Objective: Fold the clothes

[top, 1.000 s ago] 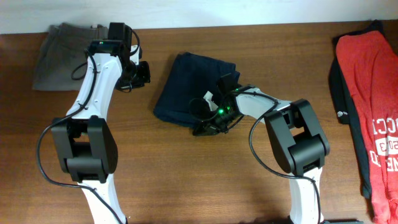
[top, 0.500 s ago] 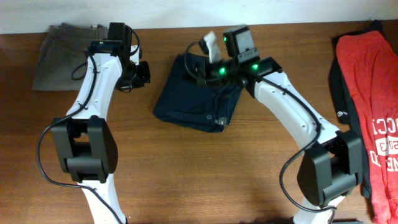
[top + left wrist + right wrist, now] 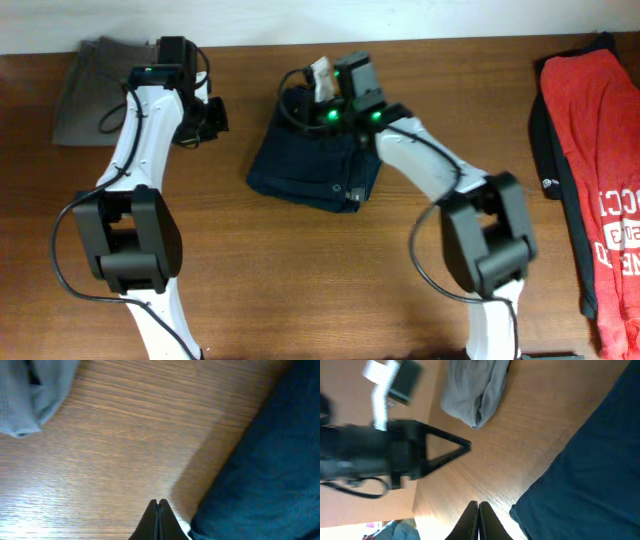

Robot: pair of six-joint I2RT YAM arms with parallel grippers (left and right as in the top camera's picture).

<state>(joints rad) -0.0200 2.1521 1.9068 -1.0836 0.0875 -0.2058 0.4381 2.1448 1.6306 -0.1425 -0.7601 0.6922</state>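
Note:
The clothes, dark navy shorts (image 3: 310,160), lie folded into a compact block at the table's middle, with a small metal eyelet at the near right corner. My right gripper (image 3: 292,100) hangs over the block's far left corner, shut and holding nothing. In the right wrist view its tips (image 3: 478,505) meet above bare wood, with the navy cloth (image 3: 590,455) just to the right. My left gripper (image 3: 213,115) is shut and empty, left of the shorts. In the left wrist view its tips (image 3: 158,503) touch, beside the navy cloth (image 3: 265,455).
Grey-olive shorts (image 3: 100,75) lie at the far left corner, also seen as grey shorts (image 3: 35,395) in the left wrist view. A red T-shirt (image 3: 595,140) on a dark garment (image 3: 545,150) covers the right edge. Between the two grippers is bare wood (image 3: 250,110).
My right arm left the shorts' near right edge and swung up to their far left corner. The shorts now lie flatter. My left arm drew slightly left.

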